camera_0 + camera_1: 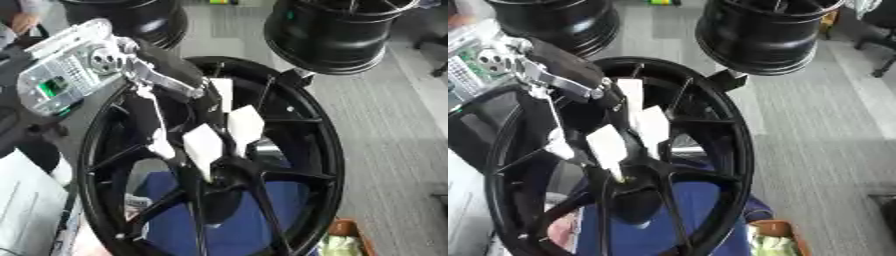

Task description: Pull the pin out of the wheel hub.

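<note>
A large black spoked wheel [319, 150] lies flat, face up, and fills the middle of both views. Its hub [229, 176] is where the spokes meet. My left hand [203, 145] comes in from the upper left on a silver and black arm. Its black fingers [608, 145] are bent, their tips off the hub's centre. Separate white blocks stand at the hub. The thumb [162, 148] stands apart to the left, beside a spoke. I cannot make out the pin, though the white blocks are in plain view. My right hand shows in neither view.
Two more black wheels stand behind, one at the top right [337, 35] and one at the top left [144, 20]. A blue surface [241, 220] lies under the wheel. An orange box [348, 237] sits at the lower right, on grey carpet [394, 140].
</note>
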